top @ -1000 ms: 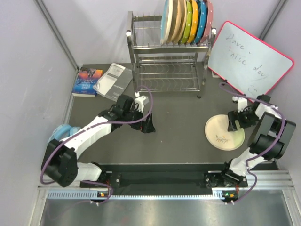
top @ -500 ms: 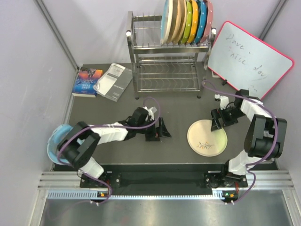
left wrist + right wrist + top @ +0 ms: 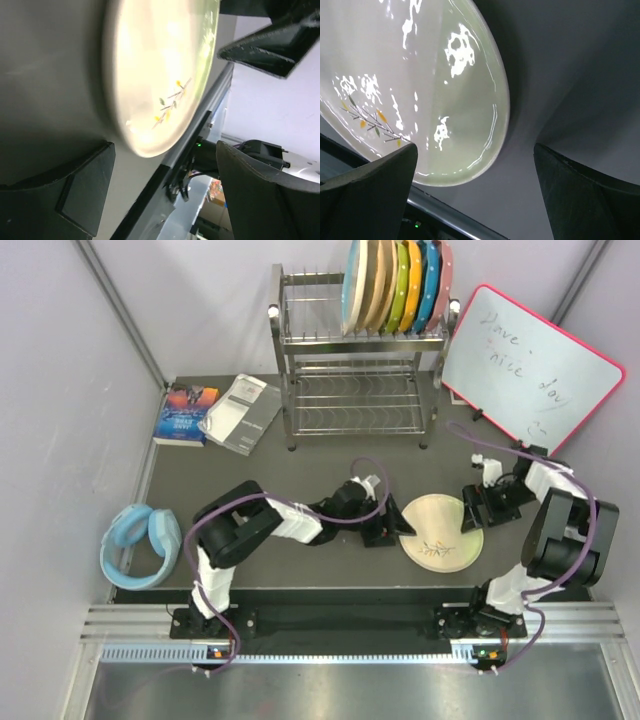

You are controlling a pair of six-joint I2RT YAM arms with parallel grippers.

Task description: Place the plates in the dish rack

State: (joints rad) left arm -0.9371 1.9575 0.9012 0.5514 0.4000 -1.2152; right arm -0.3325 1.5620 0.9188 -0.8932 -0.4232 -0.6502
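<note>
A pale cream plate (image 3: pixel 440 532) with a small leaf sprig lies flat on the dark table, right of centre. My left gripper (image 3: pixel 393 531) reaches in from the left, open, its fingers at the plate's left rim; in the left wrist view the plate (image 3: pixel 150 75) sits just ahead of the open left gripper (image 3: pixel 165 165). My right gripper (image 3: pixel 480 508) is open at the right rim, and in the right wrist view the plate's edge (image 3: pixel 420 75) lies between its spread fingers (image 3: pixel 475 165). The dish rack (image 3: pixel 355 400) stands at the back, with cream plates (image 3: pixel 368 285) upright in its top tier.
Green, yellow, blue and pink plates (image 3: pixel 420 285) share the rack's top tier. A whiteboard (image 3: pixel 530 365) leans at the back right. Two books (image 3: pixel 215 412) lie at the back left, and blue headphones (image 3: pixel 140 545) sit at the left edge.
The plate has slid left towards the table's middle. My left arm has stretched right to the plate's left rim. My right gripper has come off the plate's top to its right rim.
</note>
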